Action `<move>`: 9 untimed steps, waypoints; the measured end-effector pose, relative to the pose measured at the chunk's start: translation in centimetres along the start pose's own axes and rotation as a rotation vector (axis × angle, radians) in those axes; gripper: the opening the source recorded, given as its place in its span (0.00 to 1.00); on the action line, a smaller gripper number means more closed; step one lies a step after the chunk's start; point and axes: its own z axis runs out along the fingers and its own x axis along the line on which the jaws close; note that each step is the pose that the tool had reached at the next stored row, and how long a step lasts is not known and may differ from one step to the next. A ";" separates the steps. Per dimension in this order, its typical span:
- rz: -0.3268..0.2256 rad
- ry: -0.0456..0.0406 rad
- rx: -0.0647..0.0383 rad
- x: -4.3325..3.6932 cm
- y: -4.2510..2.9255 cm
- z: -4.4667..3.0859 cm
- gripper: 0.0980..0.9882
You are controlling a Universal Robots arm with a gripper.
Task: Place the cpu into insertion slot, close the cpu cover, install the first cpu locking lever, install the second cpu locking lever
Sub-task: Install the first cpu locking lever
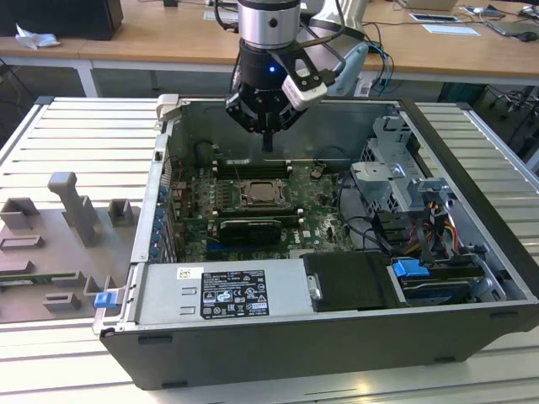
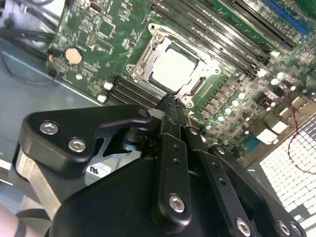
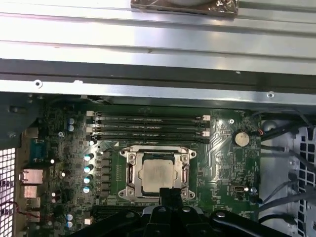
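In the exterior view, a grey power supply lies nearest, in the front of the open computer case. Beyond it, on the green motherboard, the cpu sits in the insertion slot, and the cpu cover lies flat around it. The pincer hangs above the board, over the cpu and its slot. Its fingers are drawn together with nothing between them. Farthest back stands a wooden surface.
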 end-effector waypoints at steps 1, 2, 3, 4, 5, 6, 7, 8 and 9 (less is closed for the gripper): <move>-0.004 0.0012 -0.002 0.27 0.00 0.05 0.01; -0.004 0.0013 -0.003 0.68 0.02 0.06 0.01; -0.004 0.0010 -0.005 1.38 0.05 0.09 0.01; -0.005 0.0010 -0.006 1.98 0.07 0.14 0.01; -0.006 0.0009 -0.006 2.86 0.10 0.35 0.01; -0.008 0.0010 -0.006 3.17 0.11 0.65 0.01; -0.011 0.0014 -0.007 3.20 0.11 0.80 0.01; -0.019 0.0020 -0.007 3.21 0.11 0.90 0.01; -0.031 0.0025 -0.008 3.21 0.11 0.96 0.01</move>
